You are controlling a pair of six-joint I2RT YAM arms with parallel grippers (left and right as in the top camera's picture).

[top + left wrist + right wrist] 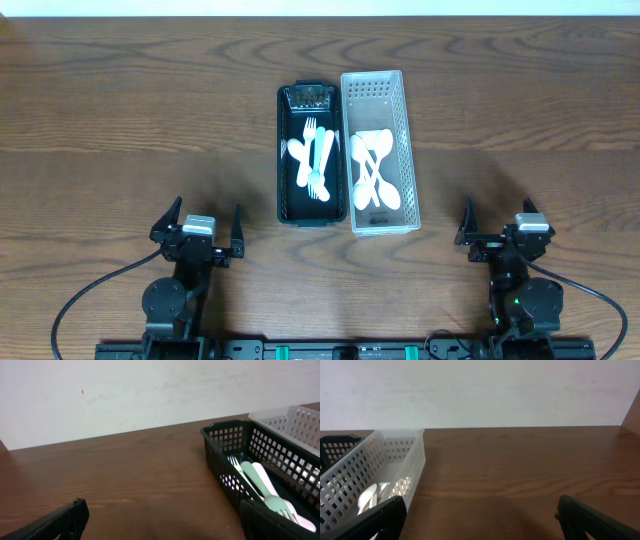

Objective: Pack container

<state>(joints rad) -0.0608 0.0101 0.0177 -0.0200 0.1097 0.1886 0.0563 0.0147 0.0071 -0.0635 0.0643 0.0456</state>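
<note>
The black basket (281,150), holding white and pale green cutlery (316,160) with forks among it, sits in the middle of the wooden table (120,120), side by side and touching the white basket (410,150) of white spoons (372,172) on its right. Both baskets stand well apart from the left gripper (204,215) and the right gripper (498,222), which rest near the table's front edge, fingers spread wide with nothing between them.
</note>
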